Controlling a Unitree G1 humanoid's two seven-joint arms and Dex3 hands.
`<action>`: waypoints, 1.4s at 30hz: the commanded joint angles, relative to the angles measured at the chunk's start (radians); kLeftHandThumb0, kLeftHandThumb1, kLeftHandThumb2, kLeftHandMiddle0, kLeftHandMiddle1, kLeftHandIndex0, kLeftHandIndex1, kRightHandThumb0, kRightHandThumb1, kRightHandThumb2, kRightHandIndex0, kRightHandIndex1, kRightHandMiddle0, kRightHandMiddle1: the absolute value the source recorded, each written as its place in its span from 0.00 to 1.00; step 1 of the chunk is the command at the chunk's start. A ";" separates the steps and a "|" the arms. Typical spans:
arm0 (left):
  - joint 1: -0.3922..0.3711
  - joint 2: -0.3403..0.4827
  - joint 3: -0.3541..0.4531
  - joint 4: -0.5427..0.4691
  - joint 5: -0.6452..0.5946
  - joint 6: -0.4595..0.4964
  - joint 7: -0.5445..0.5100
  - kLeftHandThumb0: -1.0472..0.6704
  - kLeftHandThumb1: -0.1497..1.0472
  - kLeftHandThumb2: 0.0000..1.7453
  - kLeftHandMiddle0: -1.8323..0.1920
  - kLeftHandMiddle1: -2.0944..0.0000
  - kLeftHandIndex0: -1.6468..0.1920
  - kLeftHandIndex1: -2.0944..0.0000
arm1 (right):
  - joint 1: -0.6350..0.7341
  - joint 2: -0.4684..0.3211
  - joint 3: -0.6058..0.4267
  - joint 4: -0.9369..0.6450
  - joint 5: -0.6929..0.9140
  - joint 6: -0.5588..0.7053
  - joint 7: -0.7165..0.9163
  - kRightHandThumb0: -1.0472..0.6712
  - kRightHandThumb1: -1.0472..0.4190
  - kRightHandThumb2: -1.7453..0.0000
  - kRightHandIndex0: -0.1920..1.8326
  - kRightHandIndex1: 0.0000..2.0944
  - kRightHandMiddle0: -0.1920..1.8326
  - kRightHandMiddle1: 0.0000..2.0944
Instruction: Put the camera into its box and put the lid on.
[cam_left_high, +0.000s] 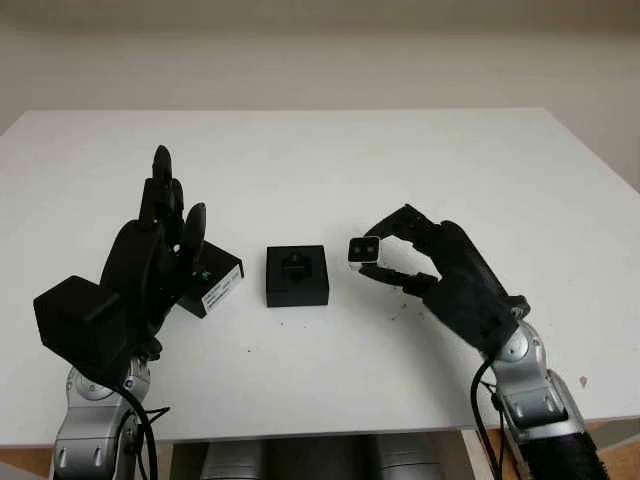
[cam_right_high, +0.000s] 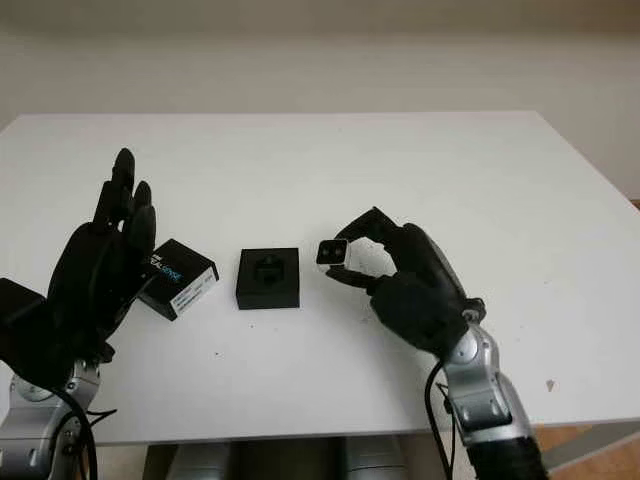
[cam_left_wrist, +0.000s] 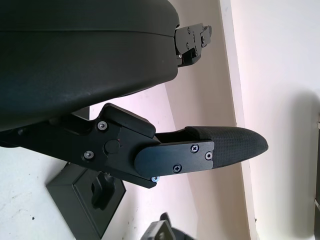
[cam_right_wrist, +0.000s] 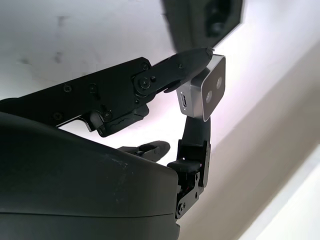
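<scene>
A small silver camera (cam_left_high: 364, 250) with two lenses is pinched between the fingertips of my right hand (cam_left_high: 378, 248), held just above the table to the right of the box; the right wrist view shows the camera (cam_right_wrist: 205, 95) close up. The open black box (cam_left_high: 297, 275) with a moulded insert sits at the table's middle. Its black lid (cam_left_high: 213, 283), with a white label, lies left of it. My left hand (cam_left_high: 160, 240) is open and held about level, just in front of the lid.
The white table (cam_left_high: 320, 160) stretches wide behind and to both sides. A pale wall runs along its far edge. The box (cam_left_wrist: 87, 192) appears below the left hand's finger in the left wrist view.
</scene>
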 joint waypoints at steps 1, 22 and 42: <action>0.008 0.007 0.006 -0.024 -0.002 0.004 0.001 0.13 1.00 0.31 1.00 1.00 1.00 1.00 | -0.061 0.008 -0.008 0.050 0.042 -0.041 0.020 0.32 0.00 0.93 0.26 0.00 0.31 0.70; 0.015 -0.004 0.002 -0.020 0.007 -0.010 0.015 0.13 1.00 0.31 1.00 1.00 1.00 1.00 | -0.321 0.105 0.088 0.526 0.093 -0.290 0.107 0.28 0.00 0.92 0.13 0.01 0.31 0.67; 0.020 -0.007 0.006 -0.020 0.005 -0.020 0.025 0.13 1.00 0.30 1.00 1.00 1.00 1.00 | -0.350 0.196 0.110 0.724 0.076 -0.393 0.043 0.31 0.00 0.92 0.10 0.02 0.28 0.72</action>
